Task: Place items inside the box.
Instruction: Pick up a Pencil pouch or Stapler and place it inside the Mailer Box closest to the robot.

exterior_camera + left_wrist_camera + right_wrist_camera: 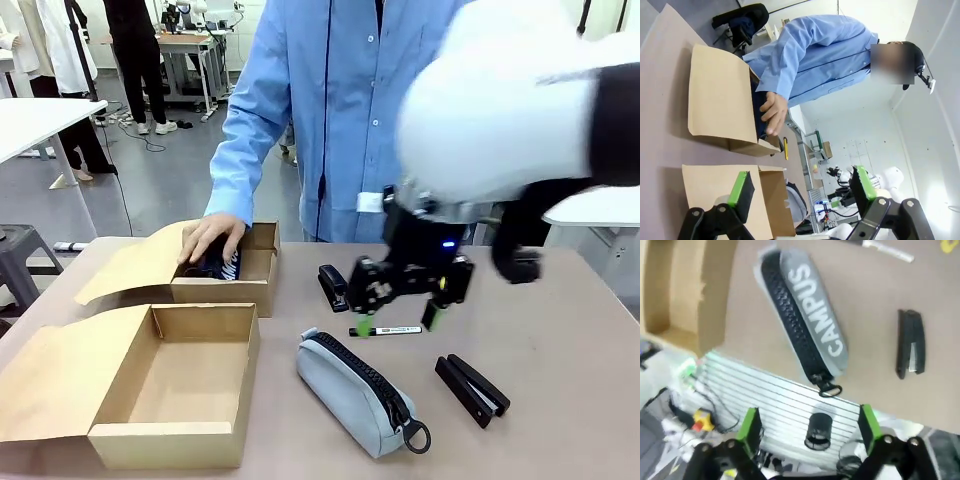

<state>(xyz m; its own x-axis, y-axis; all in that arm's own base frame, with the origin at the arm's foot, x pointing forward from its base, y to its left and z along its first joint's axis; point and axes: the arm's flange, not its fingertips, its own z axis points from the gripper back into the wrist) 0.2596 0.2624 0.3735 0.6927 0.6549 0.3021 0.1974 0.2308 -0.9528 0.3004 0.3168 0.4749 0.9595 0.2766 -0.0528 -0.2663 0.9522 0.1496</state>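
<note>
A grey pencil pouch (360, 393) with a black zip lies on the table, printed CAMPUS in the right wrist view (810, 315). A black marker pen (385, 330) lies behind it, with my right gripper (400, 320) open high above the table. One black stapler (333, 287) sits left of that gripper, another (472, 390) lies near right (911, 342). An open cardboard box (170, 385) stands near left with nothing inside. My left gripper (802, 187) is open and holds nothing.
A second cardboard box (255, 285) stands behind the first. The person's hand (212, 237) rests on a dark item inside it. The person in a blue shirt (340, 100) stands at the far edge. Bare table lies between the pouch and the near stapler.
</note>
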